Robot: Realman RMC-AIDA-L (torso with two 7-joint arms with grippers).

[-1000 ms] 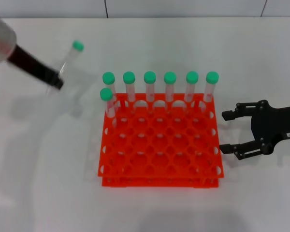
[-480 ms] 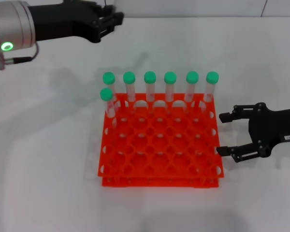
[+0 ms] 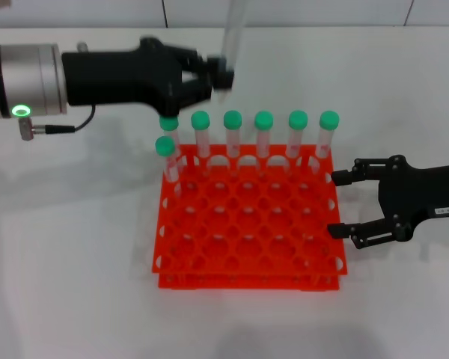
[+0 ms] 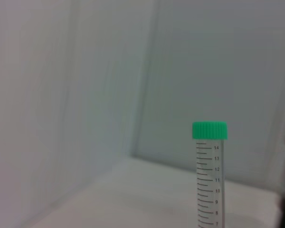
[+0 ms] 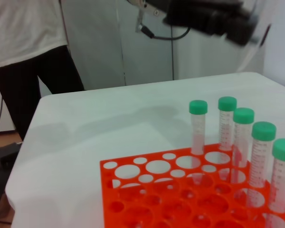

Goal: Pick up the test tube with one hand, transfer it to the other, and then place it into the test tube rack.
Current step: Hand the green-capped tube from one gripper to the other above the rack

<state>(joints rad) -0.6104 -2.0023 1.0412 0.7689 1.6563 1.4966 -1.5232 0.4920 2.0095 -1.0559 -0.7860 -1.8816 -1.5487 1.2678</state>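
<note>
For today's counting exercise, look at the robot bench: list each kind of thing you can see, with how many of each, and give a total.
Green-capped test tubes standing in the rack: 7, e.g.
Test tube held upright by the left end effector: 1
Orange-red test tube rack: 1
End effectors: 2; the right end effector is open beside the rack
Total: 11

1. We note the left arm: a silver-white cylinder bearing a lit green ring light, with a metal plug and thin black cable beneath it.
2. Its left gripper is black, with jointed claw fingers.
3. The right gripper is likewise black and jointed; a small white label sits behind its fingers.
</note>
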